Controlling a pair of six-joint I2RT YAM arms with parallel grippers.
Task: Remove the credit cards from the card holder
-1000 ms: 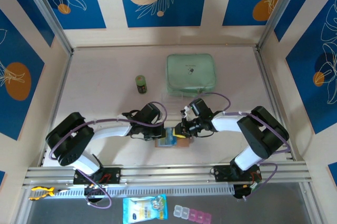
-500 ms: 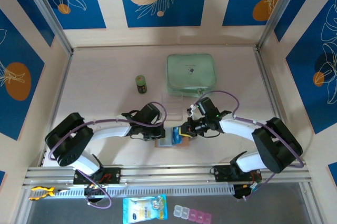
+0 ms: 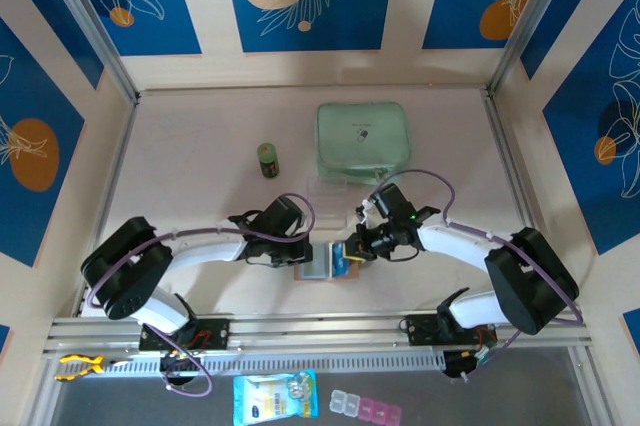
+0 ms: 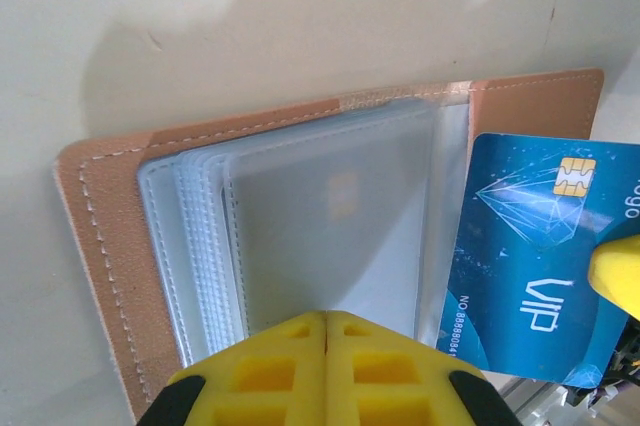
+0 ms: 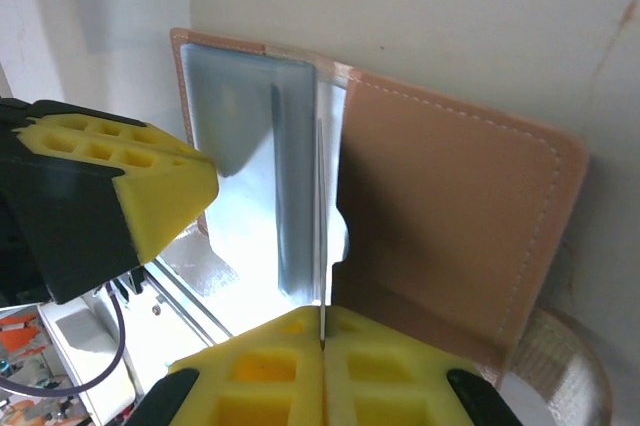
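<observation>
The card holder (image 4: 110, 246) lies open on the table (image 3: 200, 146), near the arms. The left gripper (image 4: 326, 321) is closed and rests on its clear pockets. The right gripper (image 5: 322, 324) pinches a blue card (image 4: 530, 246) (printed "VIP") over the holder's other flap.

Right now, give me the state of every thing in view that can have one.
card holder, open flat, clear sleeves showing.
credit card, gripped by the right pincer, mostly clear of the sleeves.
left pincer, shut, tips on the sleeves.
right pincer, shut on the credit card.
green case, closed, lying flat.
small jar, upright, lid on.
</observation>
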